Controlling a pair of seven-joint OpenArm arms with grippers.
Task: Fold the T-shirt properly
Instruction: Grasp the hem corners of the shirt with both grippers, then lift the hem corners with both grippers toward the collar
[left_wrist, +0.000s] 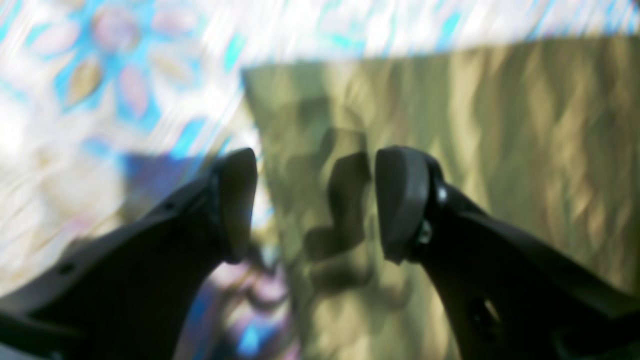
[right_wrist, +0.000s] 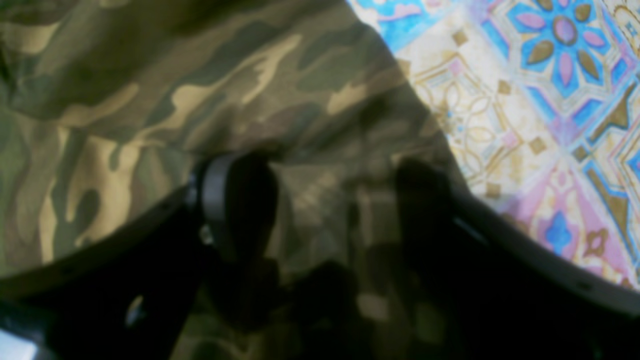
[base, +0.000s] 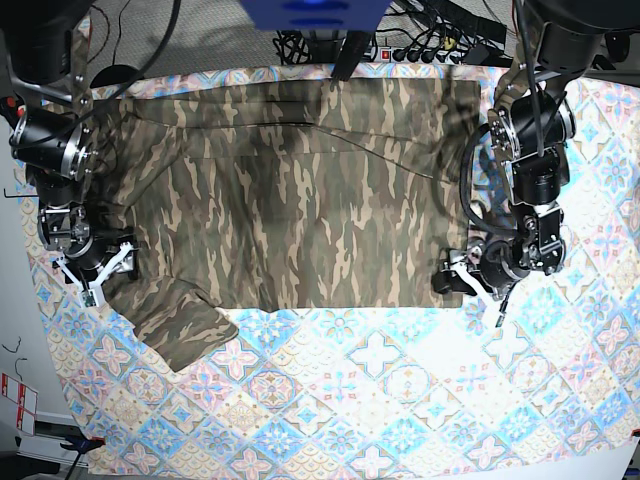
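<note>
The camouflage T-shirt (base: 300, 190) lies spread flat on the patterned tablecloth (base: 380, 380), with one short sleeve (base: 185, 325) sticking out at its near left corner. My left gripper (base: 455, 278) sits at the shirt's near right corner. In the blurred left wrist view it (left_wrist: 315, 200) is open, and the shirt's edge (left_wrist: 500, 140) shows below the gap. My right gripper (base: 100, 272) is at the shirt's left edge, just above the sleeve. Its wrist view shows it (right_wrist: 330, 205) open and low over the camouflage cloth (right_wrist: 150, 100), with nothing pinched.
The tablecloth (right_wrist: 540, 100) runs past the shirt on the near side and on both flanks. Cables and a power strip (base: 420, 45) lie beyond the table's left edge. Both arm bases (base: 45, 140) (base: 535, 130) stand over the shirt's left and right sides.
</note>
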